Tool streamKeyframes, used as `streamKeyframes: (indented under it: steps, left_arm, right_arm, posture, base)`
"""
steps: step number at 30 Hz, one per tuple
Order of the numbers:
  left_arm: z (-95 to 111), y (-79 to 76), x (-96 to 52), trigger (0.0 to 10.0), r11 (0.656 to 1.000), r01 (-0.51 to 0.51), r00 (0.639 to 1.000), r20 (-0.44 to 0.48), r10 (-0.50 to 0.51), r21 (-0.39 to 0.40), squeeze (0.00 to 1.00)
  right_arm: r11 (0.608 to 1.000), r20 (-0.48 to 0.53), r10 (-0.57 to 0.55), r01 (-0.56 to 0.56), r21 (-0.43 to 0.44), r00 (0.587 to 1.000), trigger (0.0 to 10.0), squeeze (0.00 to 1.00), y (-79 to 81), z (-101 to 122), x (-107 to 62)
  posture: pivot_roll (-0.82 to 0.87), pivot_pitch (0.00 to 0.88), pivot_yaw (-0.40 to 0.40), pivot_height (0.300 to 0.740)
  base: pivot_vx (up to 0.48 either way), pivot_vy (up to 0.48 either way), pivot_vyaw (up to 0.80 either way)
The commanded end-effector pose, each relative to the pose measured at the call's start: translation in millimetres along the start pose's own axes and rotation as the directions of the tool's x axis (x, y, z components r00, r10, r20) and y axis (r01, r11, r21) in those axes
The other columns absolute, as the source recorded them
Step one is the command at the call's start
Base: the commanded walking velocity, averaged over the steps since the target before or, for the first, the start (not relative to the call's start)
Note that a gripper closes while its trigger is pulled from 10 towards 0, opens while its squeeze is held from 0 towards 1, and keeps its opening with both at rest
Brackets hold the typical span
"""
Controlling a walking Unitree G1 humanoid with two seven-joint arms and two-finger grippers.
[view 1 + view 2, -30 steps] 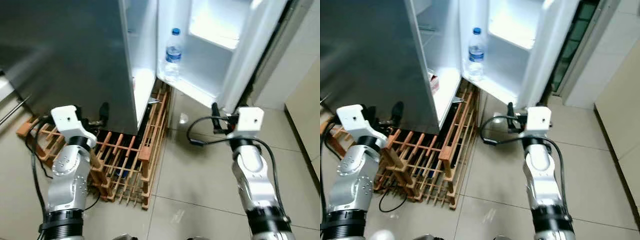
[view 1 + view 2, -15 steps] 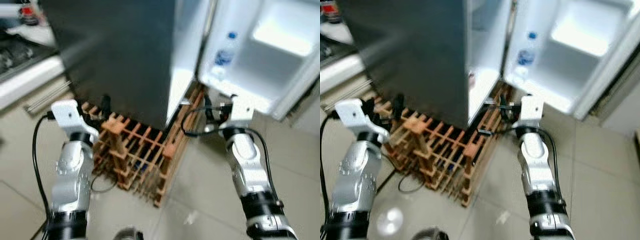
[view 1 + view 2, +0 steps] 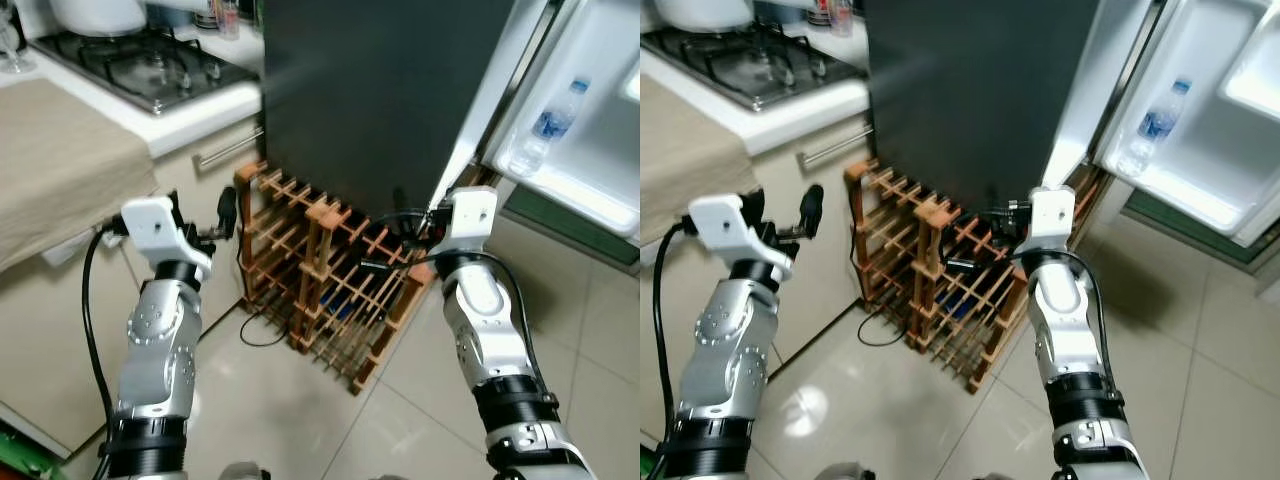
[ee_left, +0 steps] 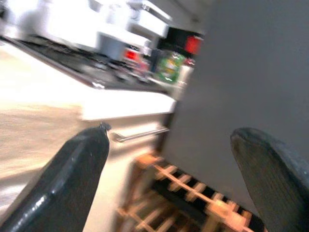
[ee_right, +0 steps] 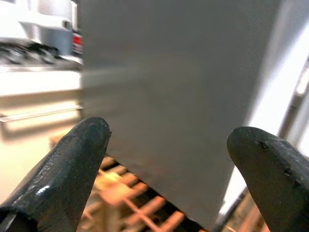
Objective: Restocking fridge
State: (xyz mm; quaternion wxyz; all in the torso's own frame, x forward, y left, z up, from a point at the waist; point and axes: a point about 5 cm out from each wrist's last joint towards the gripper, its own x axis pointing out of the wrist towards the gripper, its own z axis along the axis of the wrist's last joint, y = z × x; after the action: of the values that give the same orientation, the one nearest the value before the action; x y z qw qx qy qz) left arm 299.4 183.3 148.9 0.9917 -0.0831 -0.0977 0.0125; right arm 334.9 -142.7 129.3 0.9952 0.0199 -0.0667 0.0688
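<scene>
A pale tiled floor [image 3: 300,410] carries a wooden wine rack [image 3: 330,280] standing under the dark fridge, with a black cable [image 3: 262,338] lying beside it. The open fridge door's shelf [image 3: 570,185] holds a water bottle [image 3: 550,128]. A counter [image 3: 170,115] bears a gas hob [image 3: 150,65].

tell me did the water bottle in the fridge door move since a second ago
No. The water bottle sits in the same spot on the fridge door shelf; the whole view swung left, so the camera turned.
</scene>
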Motion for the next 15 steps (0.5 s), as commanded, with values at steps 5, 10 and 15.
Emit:
streamKeyframes:
  steps: [5, 10, 15]
  left_arm:
    - [-4.0, -3.1, 7.4, 10.0, 0.998, -0.067, 0.998, -0.019, 0.067, 0.018, 0.0]
    - [-8.8, 3.2, 9.2, 10.0, 0.987, -0.136, 0.989, -0.05, 0.14, 0.083, 0.0]
    - [-9.8, -0.4, 8.3, 10.0, 0.985, -0.131, 0.989, -0.048, 0.137, 0.108, 0.0]
  right_arm:
    - [1.0, 0.0, -0.008, 0.008, 0.004, 1.0, 10.0, 0.0, -6.1, 3.3, 4.6]
    - [1.0, 0.005, 0.016, -0.016, 0.003, 1.0, 10.0, 0.0, -3.2, 5.5, 8.0]
    - [1.0, -0.002, 0.029, -0.029, 0.006, 1.0, 10.0, 0.0, -3.2, 4.9, 9.4]
  posture:
    - [-0.01, 0.0, -0.052, 0.74]
    - [-0.01, 0.0, -0.058, 0.74]
    - [0.0, 0.0, -0.075, 0.74]
  base:
    - [0.0, -0.48, 0.63]
    - [0.0, -0.48, 0.61]
    - [0.0, -0.343, 0.59]
